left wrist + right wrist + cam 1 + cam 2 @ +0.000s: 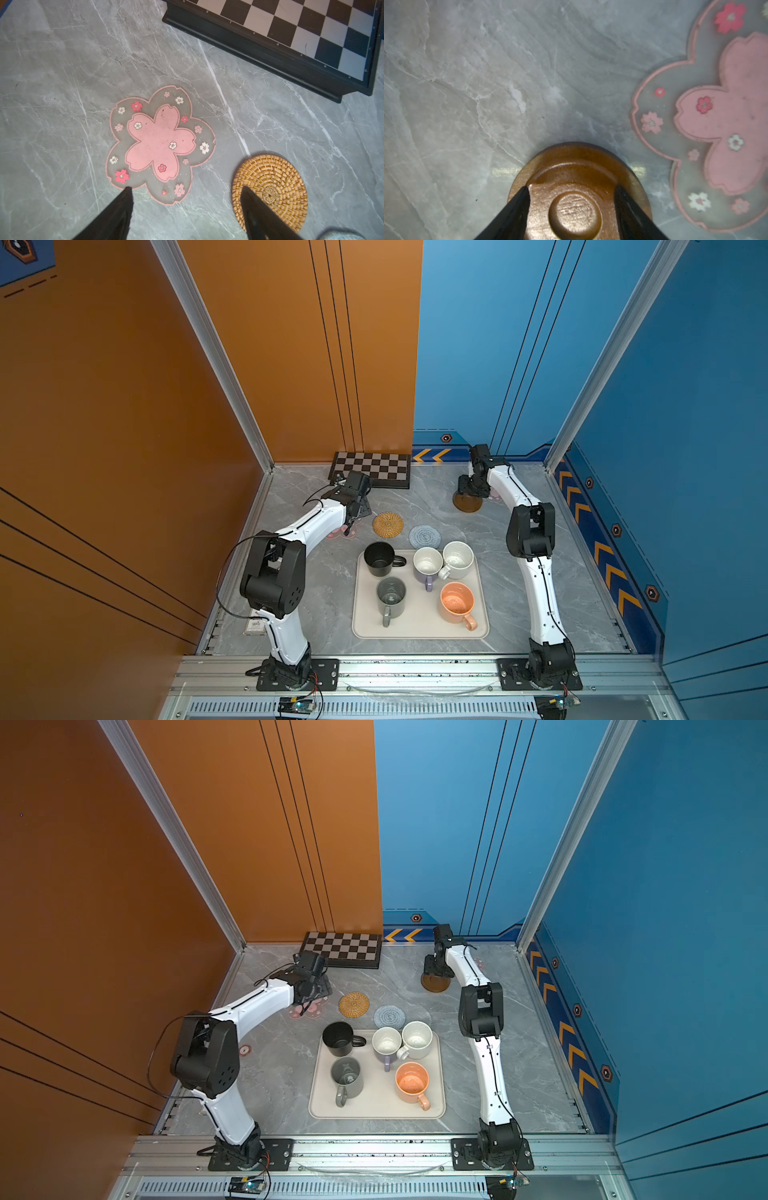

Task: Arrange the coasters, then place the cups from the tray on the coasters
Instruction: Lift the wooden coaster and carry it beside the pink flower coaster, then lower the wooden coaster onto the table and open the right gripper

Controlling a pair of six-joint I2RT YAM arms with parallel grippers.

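Lab test cell: aluminium frame (209,344), printed walls (478,344).

Chequered board (291,31): edge letters h, g, f, e, d, c, b legible | wooden disc coaster (575,209): centre stamp unreadable | yellow chevrons (432,455): wall base strip.

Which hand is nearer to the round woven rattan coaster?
Left. The left hand hovers beside the rattan coaster, over the pink flower coaster; the right hand is far off, at the brown wooden disc.
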